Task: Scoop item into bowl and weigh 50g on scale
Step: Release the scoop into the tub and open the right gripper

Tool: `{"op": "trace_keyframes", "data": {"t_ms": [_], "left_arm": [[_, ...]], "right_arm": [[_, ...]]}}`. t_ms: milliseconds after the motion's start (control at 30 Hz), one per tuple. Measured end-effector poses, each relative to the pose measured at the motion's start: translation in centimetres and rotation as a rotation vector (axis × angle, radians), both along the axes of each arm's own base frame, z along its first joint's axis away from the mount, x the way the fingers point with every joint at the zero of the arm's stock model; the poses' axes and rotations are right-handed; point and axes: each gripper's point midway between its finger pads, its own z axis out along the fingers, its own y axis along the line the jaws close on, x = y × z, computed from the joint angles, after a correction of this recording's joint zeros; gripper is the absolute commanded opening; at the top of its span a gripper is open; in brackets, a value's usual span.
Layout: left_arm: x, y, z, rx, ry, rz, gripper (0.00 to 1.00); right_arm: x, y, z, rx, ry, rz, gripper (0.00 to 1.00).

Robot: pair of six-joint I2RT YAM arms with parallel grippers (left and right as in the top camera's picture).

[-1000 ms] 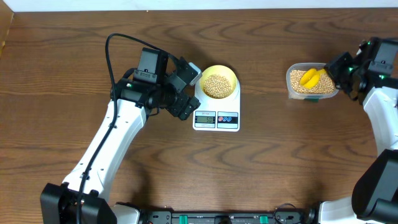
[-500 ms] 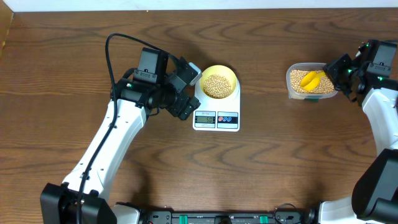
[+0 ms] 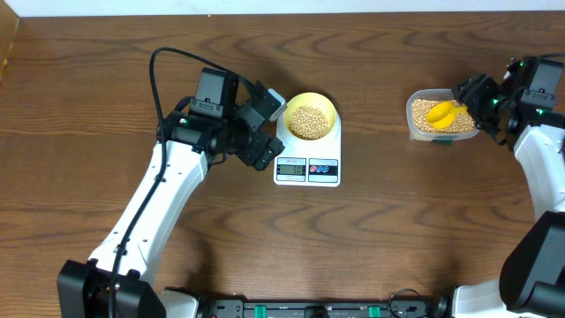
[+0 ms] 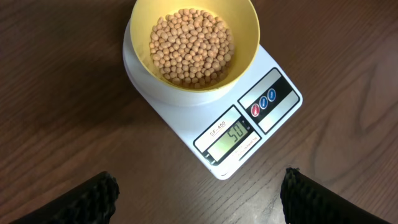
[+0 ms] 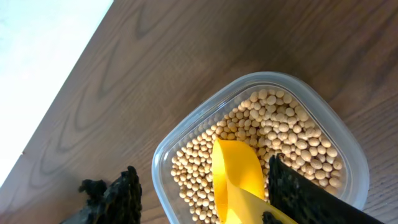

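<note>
Scoop (image 5: 235,177) lies released on beans (image 5: 286,134) in the tub (image 5: 186,130) — right gripper (image 5: 204,179) spread wide. Bowl (image 4: 245,38) sits on scale (image 4: 230,134); left gripper (image 4: 199,182) agape.

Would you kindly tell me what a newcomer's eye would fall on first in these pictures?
A yellow bowl of tan beans sits on a white scale near the middle of the dark wooden table, and its display appears to read 50. On the right side, a clear tub of more beans holds a bright yellow scoop, with the right tool open over it.
</note>
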Motion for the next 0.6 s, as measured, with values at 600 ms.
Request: {"op": "trace_keyframes", "data": {"t_ms": [600], "left_arm": [[0.0,0.0,0.0,0.0,0.0,0.0,0.86]], "right_arm": [[-1.9,0.8,-1.4,-0.006,0.083,0.072,0.92]]}}
